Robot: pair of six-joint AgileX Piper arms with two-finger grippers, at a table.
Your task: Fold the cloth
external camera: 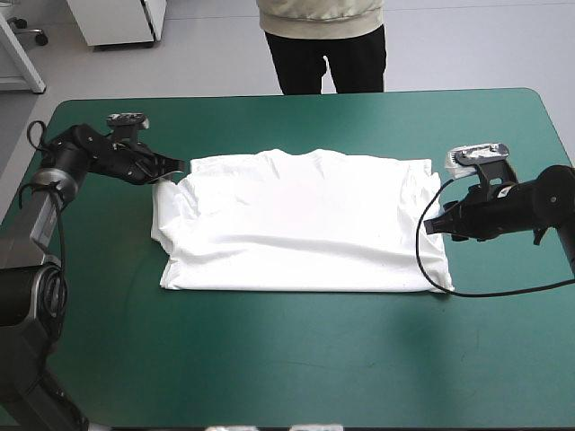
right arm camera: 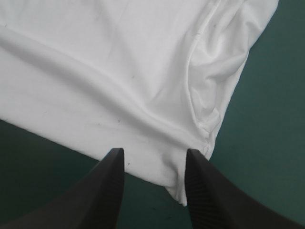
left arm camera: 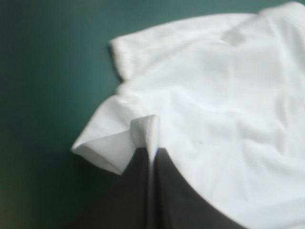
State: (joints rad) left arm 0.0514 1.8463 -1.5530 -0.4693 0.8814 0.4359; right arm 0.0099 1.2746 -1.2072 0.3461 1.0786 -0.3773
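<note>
The white T-shirt (external camera: 296,220) lies spread in the middle of the teal-green table, folded to a rough rectangle. At its far left corner my left gripper (external camera: 172,168) is shut on the T-shirt, pinching a raised fold of sleeve cloth (left arm camera: 147,131) between its black fingers. At the shirt's right edge my right gripper (external camera: 434,224) stands open. A corner of the T-shirt (right arm camera: 176,183) lies well below its fingers (right arm camera: 112,164), and the cloth (right arm camera: 119,81) stretches wrinkled ahead of it.
Bare teal-green cover (external camera: 296,359) runs wide along the near side of the table, with narrower strips at the far edge and at both ends.
</note>
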